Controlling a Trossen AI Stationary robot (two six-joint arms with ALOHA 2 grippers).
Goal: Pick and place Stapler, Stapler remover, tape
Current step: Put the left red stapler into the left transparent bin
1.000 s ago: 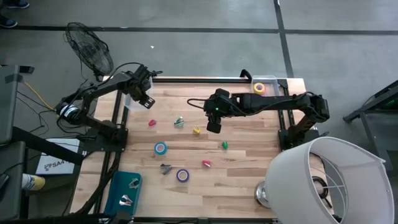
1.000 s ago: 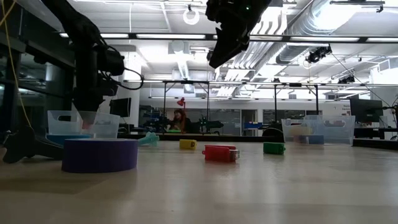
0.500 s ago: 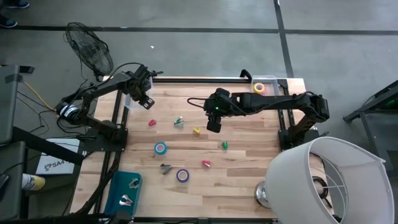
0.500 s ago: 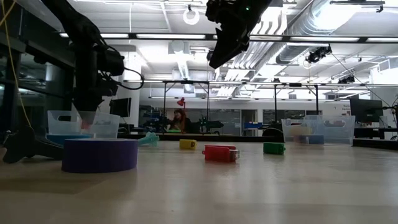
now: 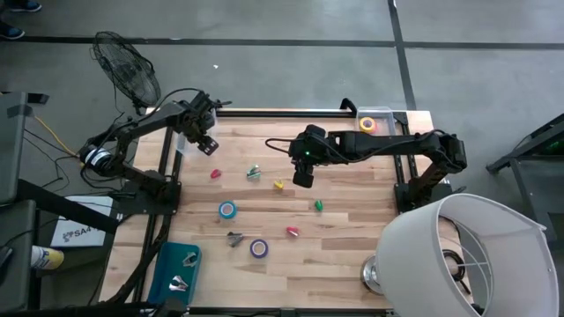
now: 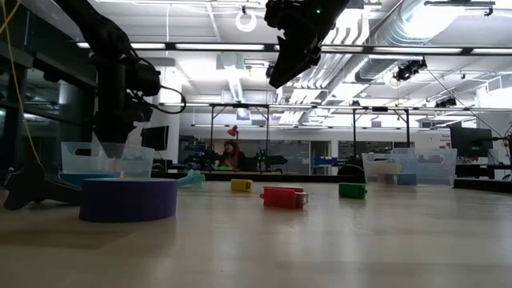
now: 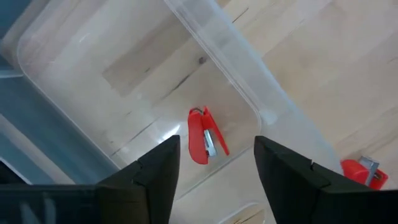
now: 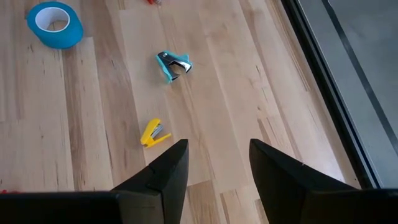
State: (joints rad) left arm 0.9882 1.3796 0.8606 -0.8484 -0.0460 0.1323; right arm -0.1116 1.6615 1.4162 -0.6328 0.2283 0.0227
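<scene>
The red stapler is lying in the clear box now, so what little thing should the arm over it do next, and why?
Probably lift straight up. The left gripper stands open above the clear box, and the red stapler lies loose on its floor, so that drop looks done. Another red stapler waits on the table just outside.

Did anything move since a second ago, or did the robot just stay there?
Almost nothing moved. The left gripper hangs over the clear bin with its fingers apart, and a red stapler lies loose in the bin below it, so it seems to have just let go. The right gripper stayed open above the table, and the yellow stapler and blue tape did not shift.
</scene>
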